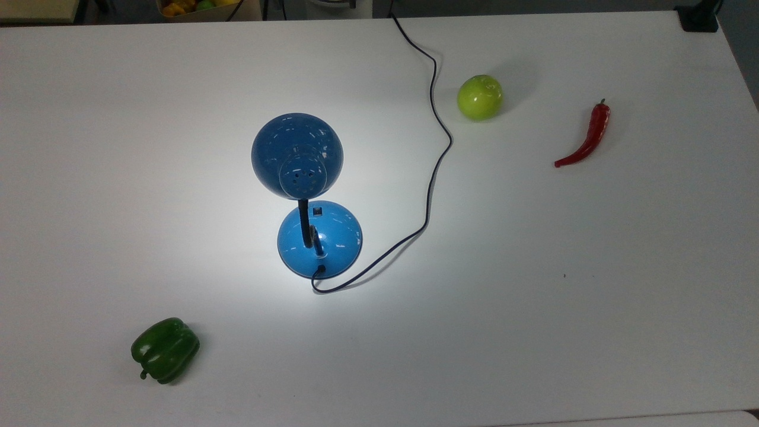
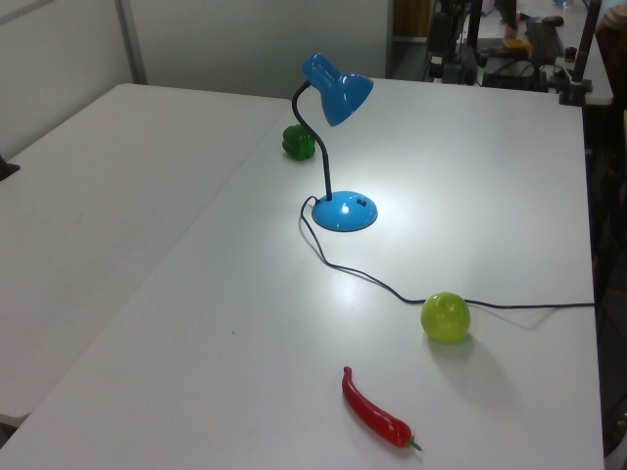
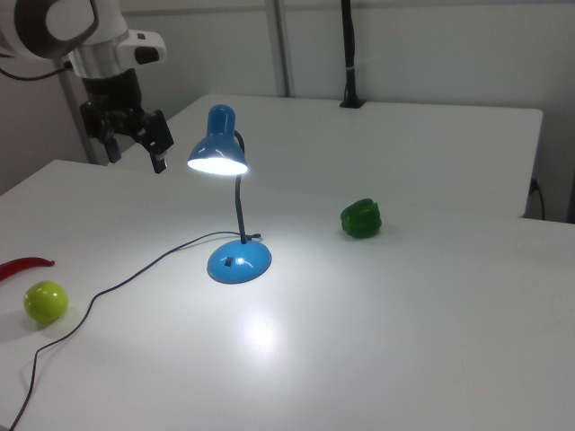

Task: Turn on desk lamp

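Top view: the desk lamp [image 1: 308, 196] stands centre-left of the frame on the white table [image 1: 593, 267], its shade toward the top, the small black switch [image 1: 317, 210] on the base's upper edge, a bright pool around it. I judge the lamp already lit.

Left view: the lamp stands upper centre, its cord [image 2: 372, 279] trailing to the lower right past the green apple [image 2: 446, 317].

Right view: my gripper [image 3: 133, 142] hangs at upper left, fingers spread and holding nothing. The lamp's glowing shade lies just to its right; the switch sits well below and to the right.
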Action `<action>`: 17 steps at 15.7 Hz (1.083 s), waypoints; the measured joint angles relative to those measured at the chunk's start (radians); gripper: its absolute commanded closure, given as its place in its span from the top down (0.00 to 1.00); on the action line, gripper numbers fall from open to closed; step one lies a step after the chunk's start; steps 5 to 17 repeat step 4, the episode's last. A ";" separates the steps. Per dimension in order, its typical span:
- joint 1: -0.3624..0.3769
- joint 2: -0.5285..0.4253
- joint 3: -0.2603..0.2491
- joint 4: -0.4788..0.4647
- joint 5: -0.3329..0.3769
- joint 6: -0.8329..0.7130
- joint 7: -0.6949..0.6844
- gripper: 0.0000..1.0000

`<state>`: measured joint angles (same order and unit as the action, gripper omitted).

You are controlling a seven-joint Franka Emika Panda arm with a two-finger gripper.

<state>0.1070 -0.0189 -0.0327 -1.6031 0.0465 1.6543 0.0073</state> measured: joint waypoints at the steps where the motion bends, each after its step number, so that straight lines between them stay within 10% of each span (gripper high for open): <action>1: 0.000 0.002 0.000 -0.002 -0.006 0.007 -0.012 1.00; 17: 0.000 0.006 0.001 -0.002 -0.030 0.011 -0.024 1.00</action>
